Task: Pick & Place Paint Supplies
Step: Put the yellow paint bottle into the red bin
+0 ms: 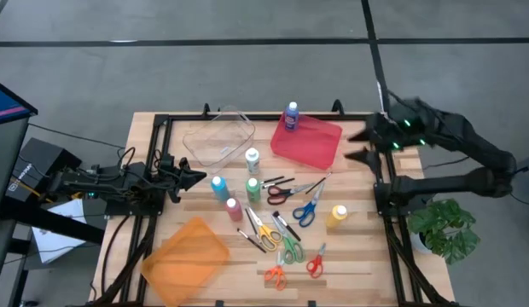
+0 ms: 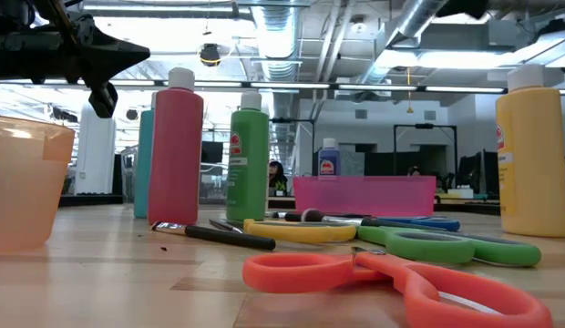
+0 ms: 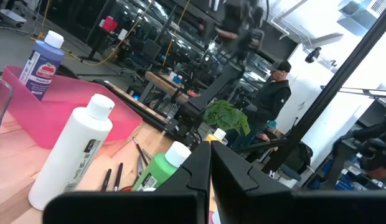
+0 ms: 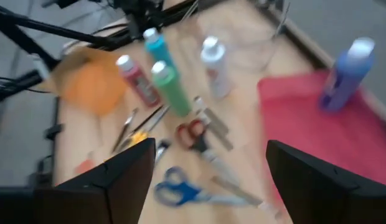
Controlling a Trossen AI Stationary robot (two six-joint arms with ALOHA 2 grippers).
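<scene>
A blue paint bottle [image 1: 291, 117] stands upright in the pink tray [image 1: 320, 145] as the right gripper [image 1: 361, 145] hangs beside it, fingers spread wide and empty; the left gripper [image 1: 199, 176], closed on nothing, waits near the teal bottle [image 1: 219, 187]

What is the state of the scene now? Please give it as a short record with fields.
setting: wooden table seen from above, two arms
blue bottle: upright in the pink tray
yellow bottle: upright on the table, right side
white bottle, teal bottle, green bottle, pink bottle: upright, clustered mid-table
clear tray: no bottle inside
orange tray: no bottle inside
scissors: several pairs lying loose on the table
left hand: shut, holding nothing, by the teal bottle
right hand: open, holding nothing, beside the pink tray
</scene>
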